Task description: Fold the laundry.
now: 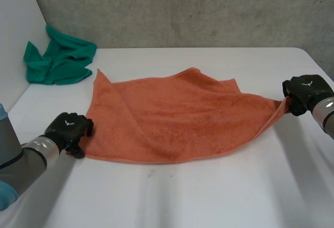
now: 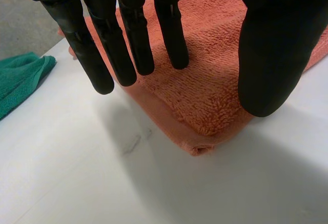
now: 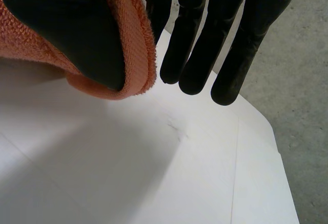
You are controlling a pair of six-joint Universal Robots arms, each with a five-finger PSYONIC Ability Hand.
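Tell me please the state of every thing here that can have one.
orange towel: spread out, wrinkled, right corner lifted.
green cloth: crumpled, unfolded, at far left.
left hand: open, fingers straight over the towel's near left corner.
right hand: shut on the towel's right corner, pinched against its thumb.

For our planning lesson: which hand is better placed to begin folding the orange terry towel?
Probably right: right hand pinches a raised corner of the orange terry towel; left hand rests open at a flat one.
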